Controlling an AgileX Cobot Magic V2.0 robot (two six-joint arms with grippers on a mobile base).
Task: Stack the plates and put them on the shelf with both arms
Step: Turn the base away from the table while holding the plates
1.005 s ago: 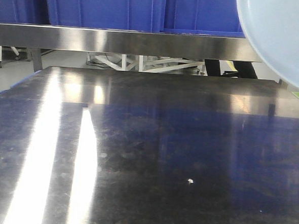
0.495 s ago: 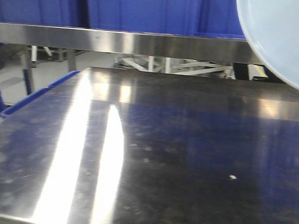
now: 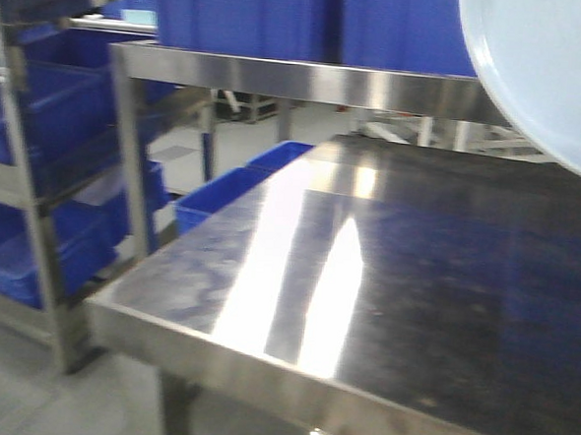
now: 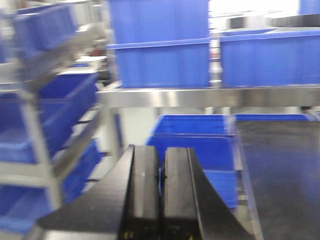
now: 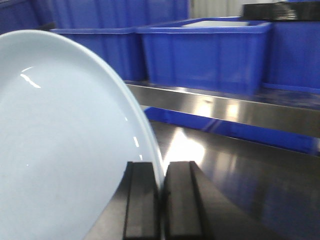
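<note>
- Mostly cut off in the front view, the plate (image 3: 546, 75) fills the upper right corner. Its rim curves down across the shelf rail (image 3: 309, 81) and the dark counter (image 3: 415, 284), and the top and right edges of the frame slice it.
- The right wrist view shows more of it. The plate (image 5: 60, 150) stands tilted on edge at the left of the frame, up off the counter (image 5: 240, 190), with the right pincer (image 5: 161, 167) clamped on its rim at bottom centre. Whether a second plate lies behind it cannot be told.
- Only the left wrist view shows the left pincer (image 4: 161, 152), at bottom centre and blurred, its two black fingers pressed together with nothing between them.
- Blue crates (image 4: 160, 45) sit on the shelf rail (image 4: 210, 96). More crates fill the rack (image 3: 32, 221) at the left of the front view, all soft with blur.
</note>
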